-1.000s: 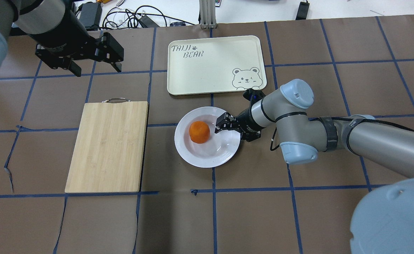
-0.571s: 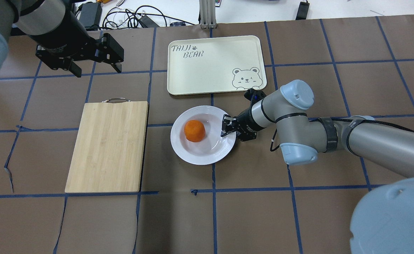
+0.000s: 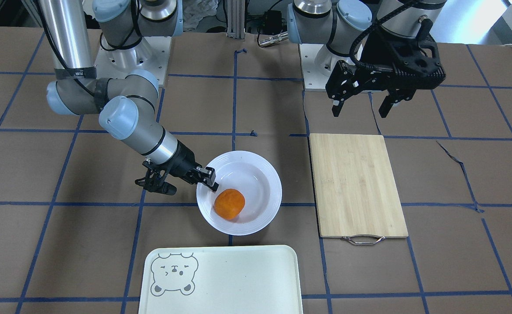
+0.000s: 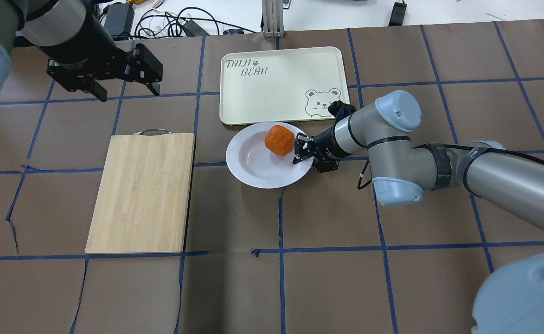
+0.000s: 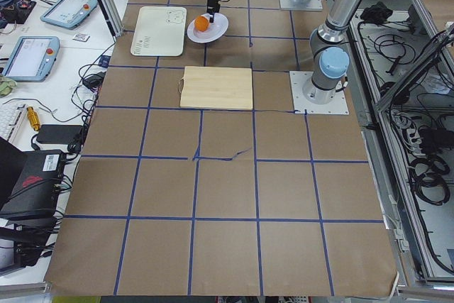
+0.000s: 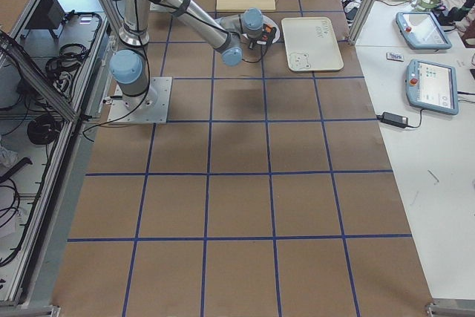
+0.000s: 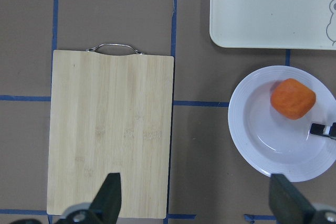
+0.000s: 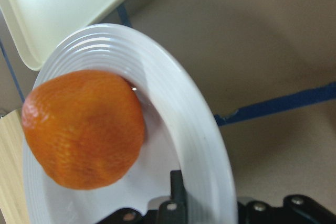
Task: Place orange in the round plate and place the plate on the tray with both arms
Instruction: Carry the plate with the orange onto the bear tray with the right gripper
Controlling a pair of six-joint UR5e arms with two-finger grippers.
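Right gripper [image 4: 301, 149] is clamped tight on the plate [image 4: 253, 172], fingers pinching its rim on the side nearest that arm. The orange [image 4: 279, 139] sits inside the plate, just beside those fingers, on the side toward the tray [image 4: 272, 83]. From overhead the plate's far rim overlaps the tray's edge, but the front camera shows a strip of table [image 3: 260, 239] between them. Left gripper [image 4: 128, 93] hangs spread wide, empty, beyond the cutting board [image 4: 142, 190].

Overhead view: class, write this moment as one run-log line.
right gripper: shut on round plate rim | orange: in round plate | round plate: beside tray, not on it | left gripper: open, holding nothing
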